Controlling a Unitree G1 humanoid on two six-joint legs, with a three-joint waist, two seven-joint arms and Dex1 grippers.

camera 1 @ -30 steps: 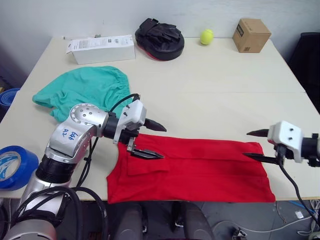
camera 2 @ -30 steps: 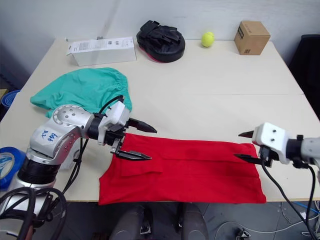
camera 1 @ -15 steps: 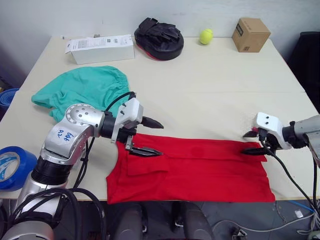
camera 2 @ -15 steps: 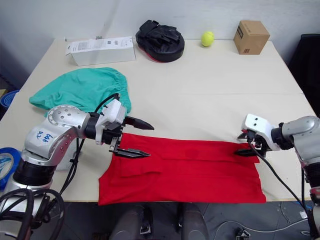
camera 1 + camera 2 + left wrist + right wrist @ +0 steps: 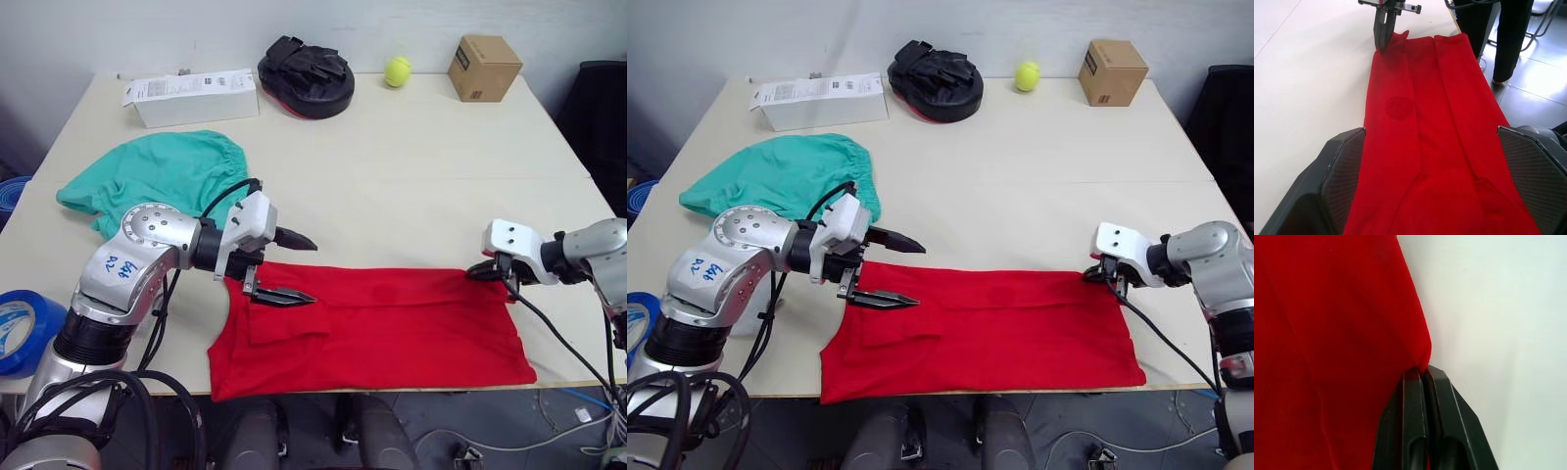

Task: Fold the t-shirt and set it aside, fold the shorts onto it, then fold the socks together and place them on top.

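Observation:
The red t-shirt (image 5: 392,318) lies folded into a long band along the table's front edge. My left gripper (image 5: 313,271) is open at the shirt's left end, its lower finger hovering over the cloth and its upper finger over the bare table. My right gripper (image 5: 1089,275) is shut on the shirt's far right corner. In the right wrist view the fingertips (image 5: 1422,372) pinch the red hem (image 5: 1420,340). The left wrist view shows the shirt (image 5: 1425,122) running away to the right gripper (image 5: 1383,46). The teal shorts (image 5: 162,176) lie bunched at the left. The socks are out of view.
Along the table's back stand a white carton (image 5: 191,96), a black pouch (image 5: 304,64), a yellow tennis ball (image 5: 397,70) and a cardboard box (image 5: 483,67). A blue tape roll (image 5: 20,328) sits off the front left corner. The shirt's near edge hangs at the table edge (image 5: 588,377).
My right gripper has moved in to the left onto the shirt's far right corner and shut on it. The left gripper has stayed open at the shirt's left end.

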